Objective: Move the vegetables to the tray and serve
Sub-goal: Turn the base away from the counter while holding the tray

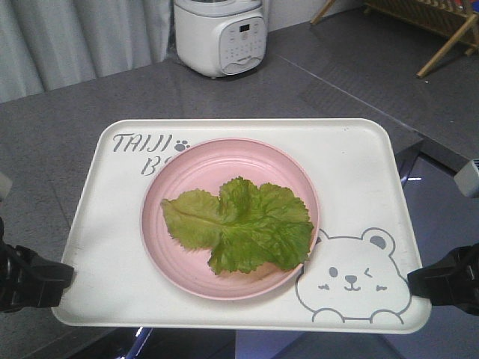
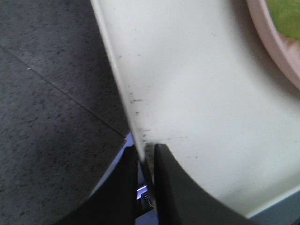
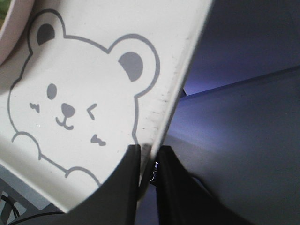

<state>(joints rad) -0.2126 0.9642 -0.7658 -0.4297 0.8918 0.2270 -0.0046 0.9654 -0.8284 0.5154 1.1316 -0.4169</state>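
Observation:
The cream-white tray (image 1: 352, 161) with its bear drawing is held up off the floor between both arms. On it sits a round pink plate (image 1: 224, 161) carrying the vegetables (image 1: 243, 224), crinkly green lettuce leaves. My left gripper (image 1: 63, 280) is shut on the tray's left rim (image 2: 119, 70), one finger above and one below; the same grip shows in the left wrist view (image 2: 146, 152). My right gripper (image 1: 415, 283) is shut on the right rim (image 3: 183, 79) beside the bear, seen close in the right wrist view (image 3: 149, 153).
A white rice cooker (image 1: 219, 34) stands on the dark grey floor (image 1: 45, 134) beyond the tray. A wooden rack (image 1: 441, 22) is at the far right. A glossy dark surface (image 1: 441, 217) lies under the tray's right side.

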